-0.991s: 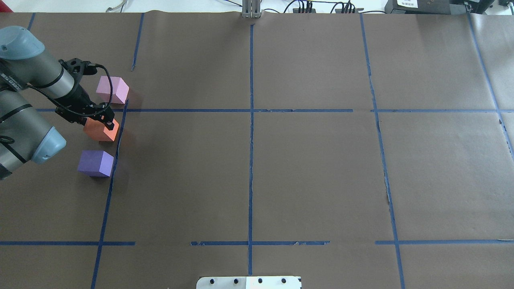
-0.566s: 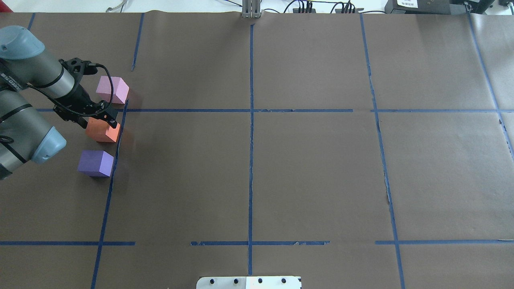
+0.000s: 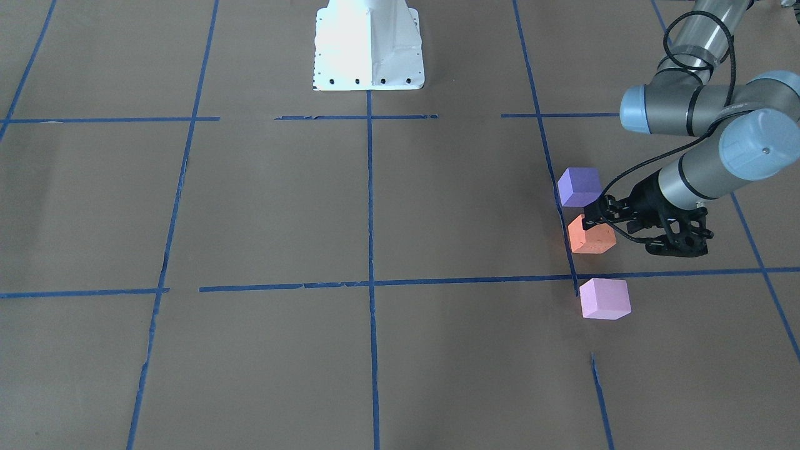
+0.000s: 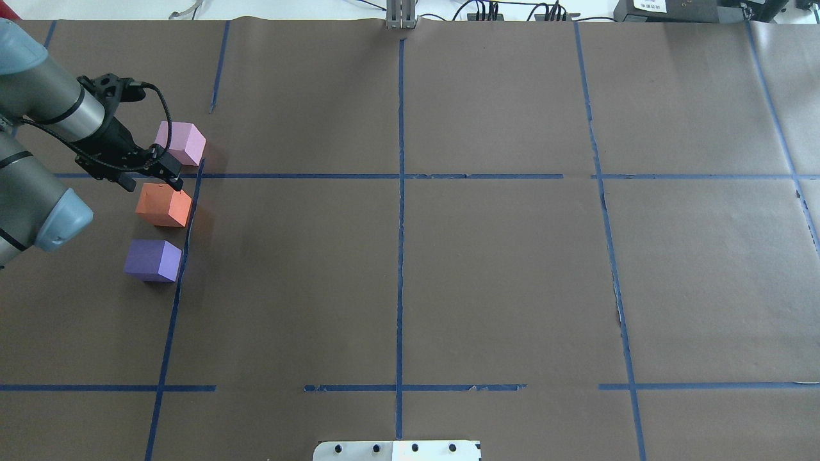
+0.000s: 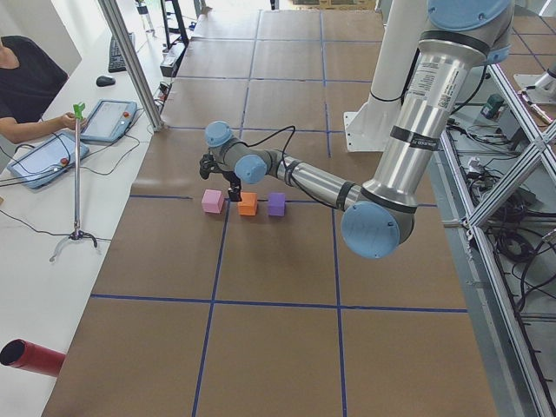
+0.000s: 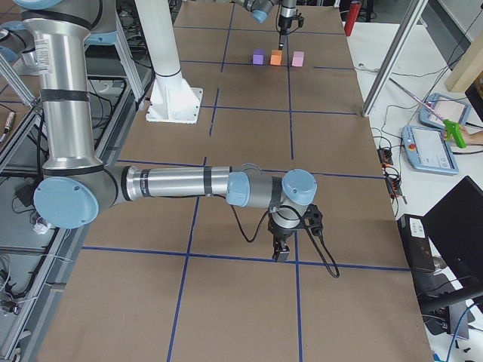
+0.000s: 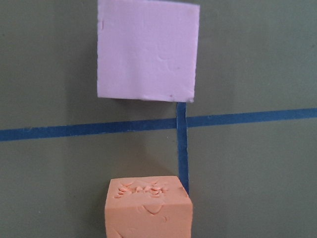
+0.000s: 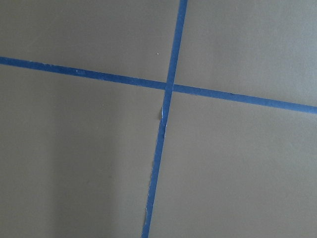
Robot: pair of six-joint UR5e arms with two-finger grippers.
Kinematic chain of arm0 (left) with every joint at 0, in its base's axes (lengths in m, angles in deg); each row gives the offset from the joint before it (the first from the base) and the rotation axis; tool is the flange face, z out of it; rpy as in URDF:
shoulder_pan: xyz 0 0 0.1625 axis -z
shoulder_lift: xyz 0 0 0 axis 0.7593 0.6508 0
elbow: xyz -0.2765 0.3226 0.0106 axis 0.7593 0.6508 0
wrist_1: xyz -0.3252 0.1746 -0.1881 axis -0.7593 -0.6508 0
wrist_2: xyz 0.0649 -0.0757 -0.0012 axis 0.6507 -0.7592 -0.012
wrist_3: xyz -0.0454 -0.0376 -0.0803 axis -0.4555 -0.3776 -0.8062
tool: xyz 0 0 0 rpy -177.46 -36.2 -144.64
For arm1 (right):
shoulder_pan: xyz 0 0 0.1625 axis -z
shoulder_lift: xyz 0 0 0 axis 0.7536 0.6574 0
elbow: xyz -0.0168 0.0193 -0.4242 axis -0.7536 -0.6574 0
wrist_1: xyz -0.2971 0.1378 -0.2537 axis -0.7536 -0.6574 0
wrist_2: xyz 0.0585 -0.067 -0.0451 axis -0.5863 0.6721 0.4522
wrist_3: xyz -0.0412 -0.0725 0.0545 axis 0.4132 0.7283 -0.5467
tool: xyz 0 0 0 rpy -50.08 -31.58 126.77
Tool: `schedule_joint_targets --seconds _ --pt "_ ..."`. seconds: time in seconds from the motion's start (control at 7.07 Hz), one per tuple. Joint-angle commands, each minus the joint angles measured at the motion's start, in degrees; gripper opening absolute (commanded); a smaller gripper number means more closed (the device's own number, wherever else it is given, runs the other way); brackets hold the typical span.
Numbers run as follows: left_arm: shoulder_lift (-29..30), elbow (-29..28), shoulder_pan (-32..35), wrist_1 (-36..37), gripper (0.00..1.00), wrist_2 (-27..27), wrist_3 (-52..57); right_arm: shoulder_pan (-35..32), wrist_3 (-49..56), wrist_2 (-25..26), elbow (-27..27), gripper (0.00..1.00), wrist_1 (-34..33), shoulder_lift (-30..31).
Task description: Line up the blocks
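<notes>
Three blocks stand in a row beside a blue tape line at the table's left: pink (image 4: 180,142), orange (image 4: 163,205), purple (image 4: 152,259). They also show in the front-facing view: pink (image 3: 604,299), orange (image 3: 591,237), purple (image 3: 579,186). My left gripper (image 4: 151,182) is open and empty, just above the orange block's far edge (image 3: 594,214). The left wrist view shows the orange block (image 7: 148,210) below and the pink block (image 7: 147,49) above, with no fingers. My right gripper (image 6: 281,253) hangs over bare paper far from the blocks; I cannot tell if it is open.
Brown paper with a blue tape grid (image 4: 400,192) covers the table. The white robot base plate (image 3: 369,44) stands at the near middle edge. An operator (image 5: 26,87) with tablets sits beyond the table's end, and a red cylinder (image 5: 30,358) lies there.
My left gripper was closed around the orange block; it has let go, risen and drawn back towards the pink block. The orange block stays on the table.
</notes>
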Motion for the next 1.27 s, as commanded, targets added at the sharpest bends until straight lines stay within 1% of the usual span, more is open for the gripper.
schedule_joint_targets --seconds 0.0,0.14,0.28,0.57,0.85,0.99,1.13 --pt "-0.11 4.79 4.31 8.87 1.00 0.23 8.31 0.00 0.05 0.00 -0.04 1.00 0.00 0.00" --pt "-0.37 4.98 7.90 12.31 1.00 0.49 18.03 0.00 -0.04 0.00 -0.04 1.00 0.00 0.00" --pt "-2.54 5.07 12.89 13.05 1.00 0.49 27.00 0.00 0.05 0.00 -0.04 1.00 0.00 0.00" --pt "-9.30 4.37 23.27 12.97 1.00 0.58 45.20 0.00 -0.04 0.00 -0.04 1.00 0.00 0.00" --pt "-16.95 3.58 27.61 12.00 1.00 0.41 55.70 0.00 -0.04 0.00 -0.04 1.00 0.00 0.00" --pt "-17.68 0.53 29.36 9.65 1.00 0.41 56.96 0.00 -0.04 0.00 -0.04 1.00 0.00 0.00" --pt "-17.77 -3.15 30.25 5.54 1.00 0.49 56.89 0.00 -0.04 0.00 -0.04 1.00 0.00 0.00"
